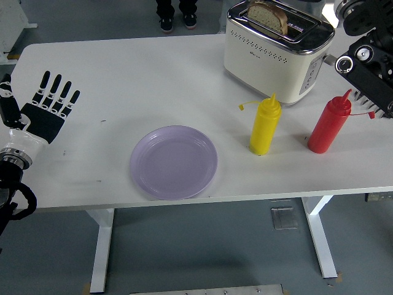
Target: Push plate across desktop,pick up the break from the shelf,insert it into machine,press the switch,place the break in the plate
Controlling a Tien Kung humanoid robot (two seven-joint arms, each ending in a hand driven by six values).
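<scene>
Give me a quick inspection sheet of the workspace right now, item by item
Surface: white table, no spills seen.
Job's things: purple plate empty near the front edge; bread slice sticking up from the toaster.
Clutter: yellow squeeze bottle and red squeeze bottle upright before the toaster.
Grippers: left hand open at the left edge; right arm at the upper right, hand cut off.
Cables: black loop at the left arm.
Surroundings: person's feet beyond the far edge.

I see a glossy cream toaster (273, 52) with shiny metal top, a smooth lilac plastic plate (173, 161) (slightly glossy), and the matt white table (135, 80).
</scene>
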